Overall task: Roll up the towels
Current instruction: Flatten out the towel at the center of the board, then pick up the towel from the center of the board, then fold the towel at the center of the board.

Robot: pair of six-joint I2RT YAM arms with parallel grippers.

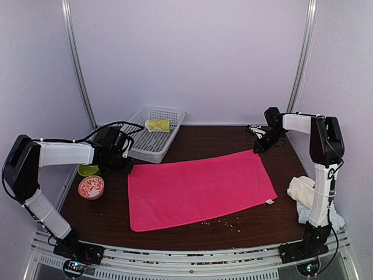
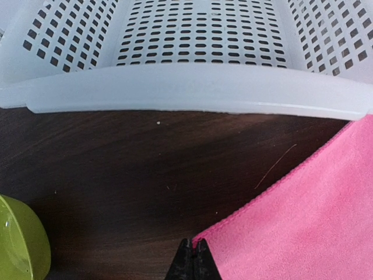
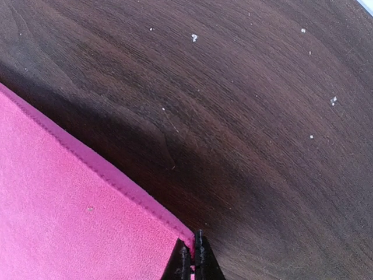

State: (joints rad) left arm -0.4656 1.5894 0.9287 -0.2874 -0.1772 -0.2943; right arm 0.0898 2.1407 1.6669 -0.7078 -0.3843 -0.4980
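Nothing in these views is showing words, numbers or brand marks clearly enough to read. A small white tag (image 1: 270, 202) is sticking out at the near right corner of the pink towel (image 1: 198, 186), too small to make out.

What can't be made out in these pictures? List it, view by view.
Top view: cloth pile at the right, partly behind the right arm; how many cloths, unclear.
Top view: yellow towel in the basket, too small to show its pattern.
Left wrist view: green bowl, cut off by the corner.
Wrist views: pink towel, mostly outside the frame.
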